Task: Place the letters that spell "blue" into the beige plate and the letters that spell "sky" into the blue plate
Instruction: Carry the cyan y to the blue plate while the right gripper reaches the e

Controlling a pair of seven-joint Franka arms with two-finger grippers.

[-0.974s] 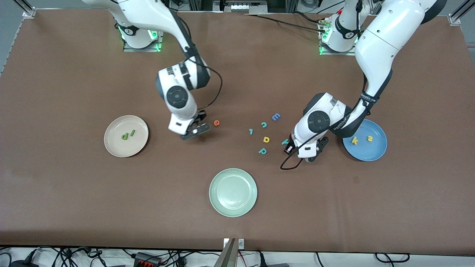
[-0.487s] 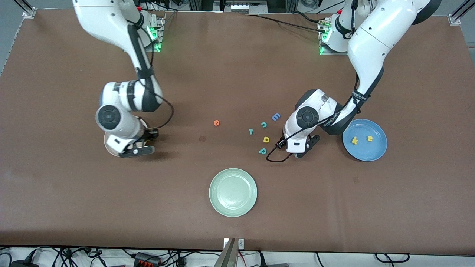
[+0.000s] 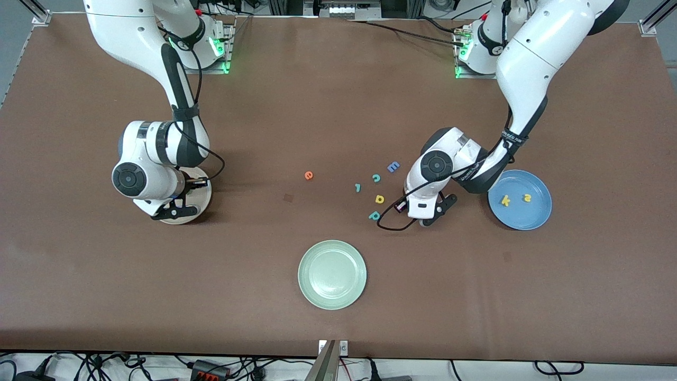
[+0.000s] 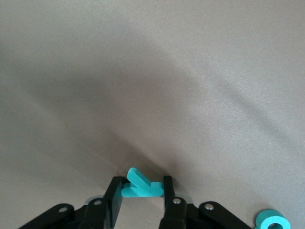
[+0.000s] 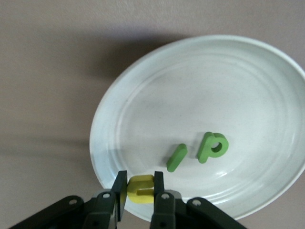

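Note:
My right gripper (image 5: 140, 191) is shut on the yellow u (image 5: 141, 189) and hangs over the rim of the beige plate (image 5: 190, 90). The green l (image 5: 176, 157) and the green d (image 5: 213, 147) lie in that plate (image 3: 204, 191). The orange e (image 3: 309, 175) lies on the table mid-way between the arms. My left gripper (image 4: 141, 192) is low at the table, shut on the teal y (image 4: 141, 187). In the front view its hand (image 3: 422, 206) hides the y. The blue plate (image 3: 523, 218) holds the yellow k (image 3: 506, 200) and the yellow s (image 3: 527, 198).
Loose letters lie beside the left hand: a blue E (image 3: 393, 166), teal c (image 3: 376, 178), small teal letter (image 3: 358, 187), yellow a/d shape (image 3: 380, 199) and teal p (image 3: 374, 215). A pale green plate (image 3: 332, 274) sits nearer the front camera.
My right arm swung from beside the orange e to over the beige plate. My left gripper shifted onto the teal y and its fingers closed in on it.

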